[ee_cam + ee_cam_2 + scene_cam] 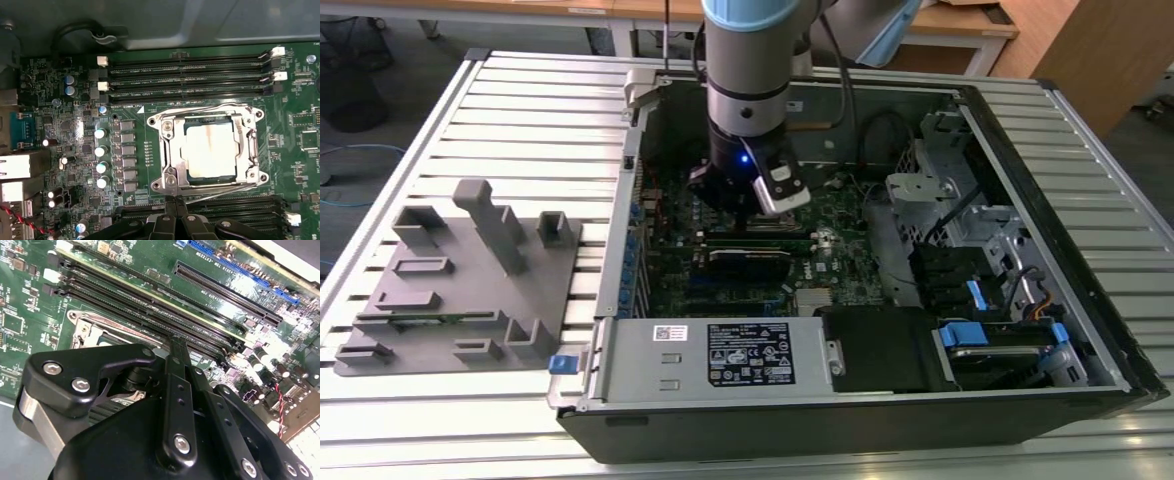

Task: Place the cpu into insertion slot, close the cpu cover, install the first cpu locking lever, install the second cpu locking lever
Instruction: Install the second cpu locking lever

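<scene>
Gripper (174,204): fingers pressed together, holding nothing, tips just beside the socket's near edge.
Cpu (210,150): seated in the insertion slot (167,150), straight ahead of the fingertips.
Cpu cover (248,145): closed over the cpu.
Locking levers (220,192): one lying along the socket's edge, the near one still partly raised.

place: lab/workshop | cues: slatted metal workbench (520,100); open computer case (1014,300); wooden desks (961,25)
</scene>
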`<state>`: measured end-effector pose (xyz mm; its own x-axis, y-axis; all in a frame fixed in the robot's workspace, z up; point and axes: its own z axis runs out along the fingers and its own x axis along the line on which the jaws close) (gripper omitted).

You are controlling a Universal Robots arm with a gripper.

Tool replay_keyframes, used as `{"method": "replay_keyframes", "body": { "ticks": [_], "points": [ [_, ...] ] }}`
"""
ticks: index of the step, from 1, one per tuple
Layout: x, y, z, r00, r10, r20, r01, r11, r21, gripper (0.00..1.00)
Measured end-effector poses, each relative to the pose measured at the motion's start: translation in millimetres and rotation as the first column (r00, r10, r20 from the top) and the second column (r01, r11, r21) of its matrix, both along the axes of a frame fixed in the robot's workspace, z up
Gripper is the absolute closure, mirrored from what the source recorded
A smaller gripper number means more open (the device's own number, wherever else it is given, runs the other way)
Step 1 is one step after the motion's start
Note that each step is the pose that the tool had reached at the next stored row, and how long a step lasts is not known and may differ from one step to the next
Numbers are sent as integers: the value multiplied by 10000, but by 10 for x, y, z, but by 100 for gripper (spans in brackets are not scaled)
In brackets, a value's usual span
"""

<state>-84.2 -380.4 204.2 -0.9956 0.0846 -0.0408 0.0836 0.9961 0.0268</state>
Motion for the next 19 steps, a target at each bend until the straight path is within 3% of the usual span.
{"method": "replay_keyframes", "body": {
  "ticks": [19],
  "points": [
    [-45, 59, -49, 10000, -10, -1, 10, 10000, 25, 89]
  ]
}}
